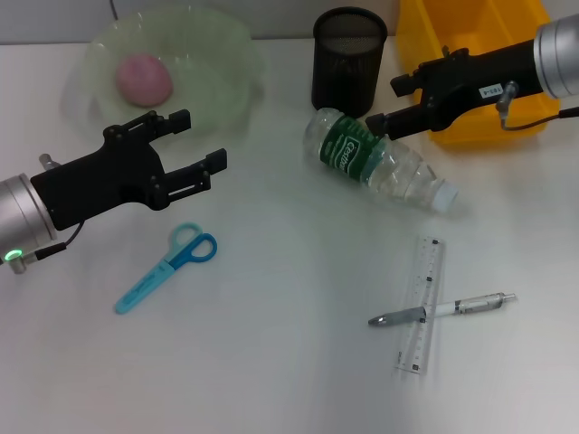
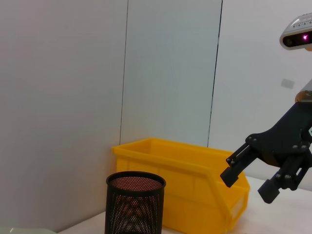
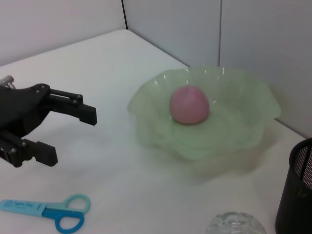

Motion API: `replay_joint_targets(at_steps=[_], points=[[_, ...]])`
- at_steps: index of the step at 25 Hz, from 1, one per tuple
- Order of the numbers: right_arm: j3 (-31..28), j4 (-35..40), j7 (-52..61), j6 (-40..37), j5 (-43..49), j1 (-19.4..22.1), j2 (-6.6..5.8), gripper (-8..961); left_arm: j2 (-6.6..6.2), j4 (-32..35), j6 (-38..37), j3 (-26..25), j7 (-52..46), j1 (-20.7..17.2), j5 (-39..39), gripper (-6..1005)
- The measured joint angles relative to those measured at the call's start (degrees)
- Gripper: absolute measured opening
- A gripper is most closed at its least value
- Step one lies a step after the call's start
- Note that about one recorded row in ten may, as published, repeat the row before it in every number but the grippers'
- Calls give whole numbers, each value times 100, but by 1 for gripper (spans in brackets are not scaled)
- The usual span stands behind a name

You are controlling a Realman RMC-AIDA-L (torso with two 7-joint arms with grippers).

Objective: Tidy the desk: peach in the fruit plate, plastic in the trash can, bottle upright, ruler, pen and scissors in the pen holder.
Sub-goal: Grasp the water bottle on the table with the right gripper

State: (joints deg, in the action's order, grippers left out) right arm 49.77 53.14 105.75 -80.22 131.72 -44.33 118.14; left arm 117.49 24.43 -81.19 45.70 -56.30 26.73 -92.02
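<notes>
On the white desk [image 1: 271, 362], the peach [image 1: 143, 78] sits inside the fruit plate [image 1: 226, 81]. Beside the pen holder [image 1: 349, 60] lies the bottle [image 1: 380, 161] on its side, with the trash can [image 1: 475, 36] behind. Over the bottle's middle hovers the right gripper [image 1: 384, 104], fingers spread apart, holding nothing. Near the plate hangs the left gripper [image 1: 201, 140], also open and empty, above the scissors [image 1: 167, 268]. Nearer the front, the pen [image 1: 443, 309] lies across the ruler [image 1: 422, 304].

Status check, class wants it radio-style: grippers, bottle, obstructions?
Left gripper open, above desk near scissors. Right gripper open at bottle, lying flat. Nothing blocking.
</notes>
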Motion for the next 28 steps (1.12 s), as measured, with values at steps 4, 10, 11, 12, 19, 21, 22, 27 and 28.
replay_joint_targets(at_steps=[4, 10, 11, 12, 19, 21, 22, 27, 28], points=[[73, 0, 126, 32, 32, -3, -30, 748, 2, 0, 4, -1, 11, -1, 0, 788], [84, -8, 260, 39, 209, -23, -38, 739, 12, 0, 57, 2, 41, -2, 0, 788], [86, -12, 295, 35, 270, -23, -37, 737, 12, 0, 64, 3, 41, -1, 0, 788], [87, -13, 351, 31, 347, -23, -34, 736, 13, 0, 70, 10, 41, 3, 0, 788], [59, 35, 663, -83, 707, 18, -80, 725, 6, 0, 77, 25, 41, 15, 0, 787], [34, 40, 686, -199, 793, 16, -96, 722, 3, 0, 80, 20, 41, 4, 0, 787], [32, 46, 694, -251, 823, 14, -101, 721, 0, 0, 82, 19, 41, 2, 0, 787], [64, 187, 898, -350, 1121, 5, -105, 713, -7, 0, 87, 18, 40, -4, 0, 787], [71, 213, 934, -385, 1188, -1, -105, 712, -7, 0, 87, 18, 40, -4, 0, 787]])
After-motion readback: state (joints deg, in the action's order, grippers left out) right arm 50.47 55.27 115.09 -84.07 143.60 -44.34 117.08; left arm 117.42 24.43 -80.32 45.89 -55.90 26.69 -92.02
